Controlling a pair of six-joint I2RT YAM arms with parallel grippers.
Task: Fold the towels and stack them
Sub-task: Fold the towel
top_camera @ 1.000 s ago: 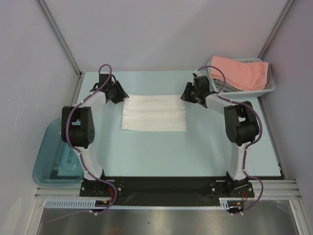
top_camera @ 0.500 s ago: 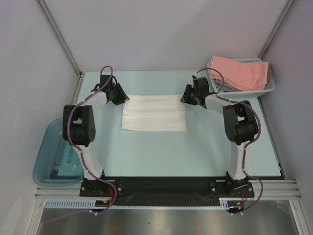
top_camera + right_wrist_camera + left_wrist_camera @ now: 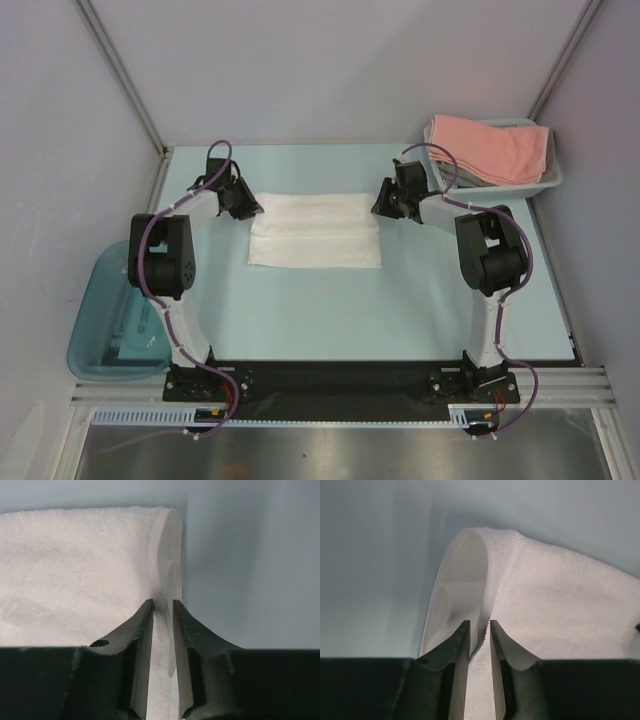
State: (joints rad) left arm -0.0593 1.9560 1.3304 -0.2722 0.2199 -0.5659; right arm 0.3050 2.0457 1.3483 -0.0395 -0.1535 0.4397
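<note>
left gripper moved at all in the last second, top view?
Yes, slightly. The left gripper, closing on a corner of the white towel, has shifted nearward, away from the far edge of the table.

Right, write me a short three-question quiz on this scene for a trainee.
1. True or false: the right pincer hangs open, clear of every towel.
2. Where is the left pincer closing on the white towel? A) its left end B) its middle C) its right end
3. Short answer: what holds the pink towel?

Key
1. False: it is closing on the white towel's right end.
2. A
3. The basket at the table's far right corner.
</note>
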